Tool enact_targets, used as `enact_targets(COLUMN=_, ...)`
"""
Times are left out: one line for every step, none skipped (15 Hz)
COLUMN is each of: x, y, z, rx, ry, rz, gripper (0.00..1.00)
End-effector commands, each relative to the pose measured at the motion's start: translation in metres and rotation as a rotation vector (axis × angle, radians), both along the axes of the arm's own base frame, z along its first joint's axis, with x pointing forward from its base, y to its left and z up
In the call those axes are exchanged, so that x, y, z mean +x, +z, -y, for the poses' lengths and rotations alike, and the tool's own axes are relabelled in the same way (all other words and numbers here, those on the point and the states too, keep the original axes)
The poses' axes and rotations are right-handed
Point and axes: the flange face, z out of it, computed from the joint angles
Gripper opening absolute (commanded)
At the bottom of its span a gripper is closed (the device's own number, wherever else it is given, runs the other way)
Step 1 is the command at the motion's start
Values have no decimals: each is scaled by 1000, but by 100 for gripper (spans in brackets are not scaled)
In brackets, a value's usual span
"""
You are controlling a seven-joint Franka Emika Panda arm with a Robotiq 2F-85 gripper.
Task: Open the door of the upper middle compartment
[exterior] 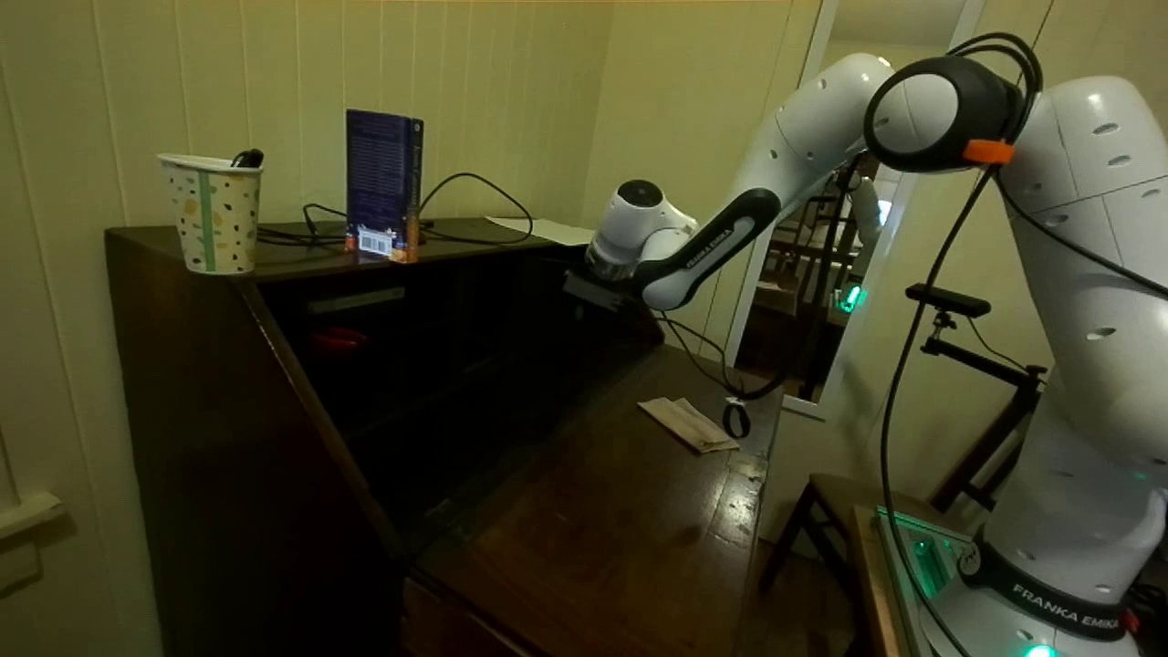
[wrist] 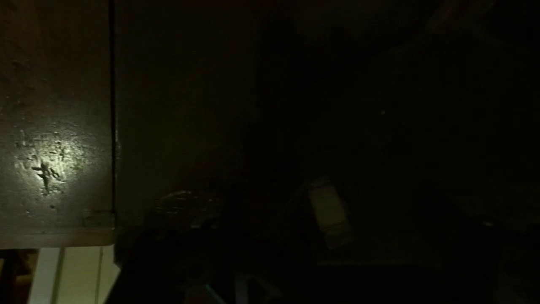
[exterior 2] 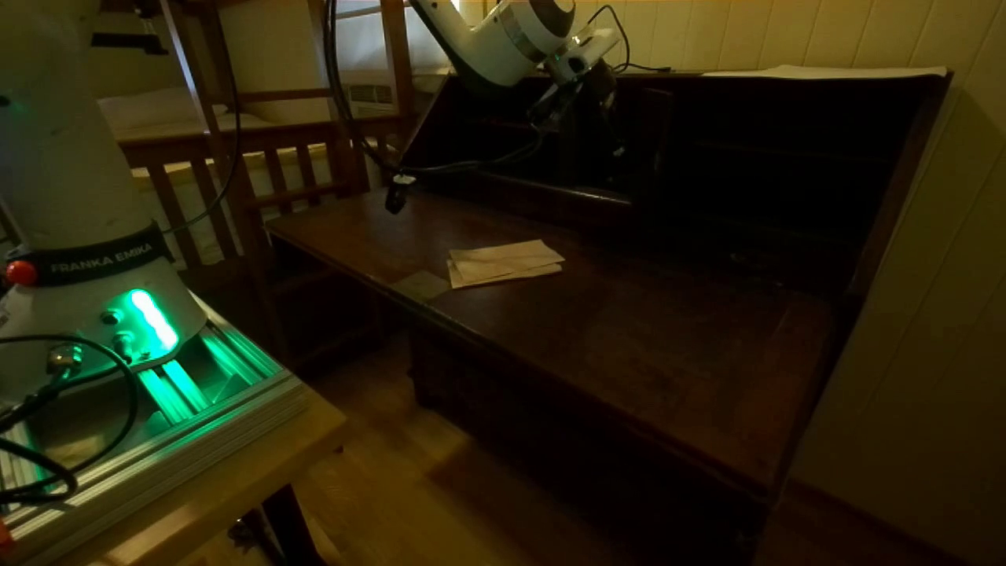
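Observation:
The dark wooden desk (exterior: pixel 566 538) has open, deeply shadowed compartments at its back; it also shows in an exterior view (exterior 2: pixel 668 338). My gripper (exterior 2: pixel 605 126) points down in front of the upper middle part of the compartments. Its fingers are mostly lost in the dark. A dark upright wooden panel (exterior 2: pixel 659 134) stands just right of it there; I cannot tell whether this is the door or a divider. The wrist view is nearly black. It shows a pale rectangular patch (wrist: pixel 330 213) and a scratched wooden surface (wrist: pixel 55 169) at the left. Contact is not visible.
Folded papers (exterior: pixel 689 424) lie on the desk's lowered front. A cable with a black loop (exterior: pixel 735 418) hangs from the arm. On the desk's top stand a patterned cup (exterior: pixel 214 214) and a blue book (exterior: pixel 383 182), with a white sheet (exterior 2: pixel 825 71) and cables.

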Motion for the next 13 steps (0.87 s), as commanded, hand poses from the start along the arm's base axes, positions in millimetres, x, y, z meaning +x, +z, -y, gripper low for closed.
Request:
enact_targets(x=-55, y=3, z=-40, rx=-22, ry=210, rz=9, gripper=100)
enact_targets(x=-68, y=6, z=-47, rx=-40, ry=275, rz=9, gripper=100)
enact_targets(x=-81, y=9, z=-53, rx=-57, ry=339, rz=11, gripper=100)
enact_targets(x=-93, y=16, z=-57, rx=-77, ry=401, rz=12, gripper=100)
enact_targets(x=-103, y=26, z=-60, rx=-101, ry=460, rz=14, gripper=100)
enact_targets(x=-113, y=39, z=-62, rx=-132, ry=516, rz=16, gripper=100)
enact_targets(x=-121, y=56, z=-64, rx=-173, ry=562, rz=16, gripper=100)
enact_targets(x=-126, y=76, z=-67, rx=-220, ry=596, rz=24, gripper=100)
enact_targets(x=-132, y=96, z=-73, rx=-259, ry=597, rz=40, gripper=100)
enact_targets(x=-138, y=115, z=-79, rx=-293, ry=613, rz=66, gripper=100)
enact_targets(x=-142, y=135, z=-88, rx=-323, ry=631, rz=101, gripper=100)
enact_targets(x=-120, y=104, z=-70, rx=-282, ry=621, rz=56, gripper=100)
enact_targets(x=-125, y=123, z=-77, rx=-305, ry=631, rz=85, gripper=100)
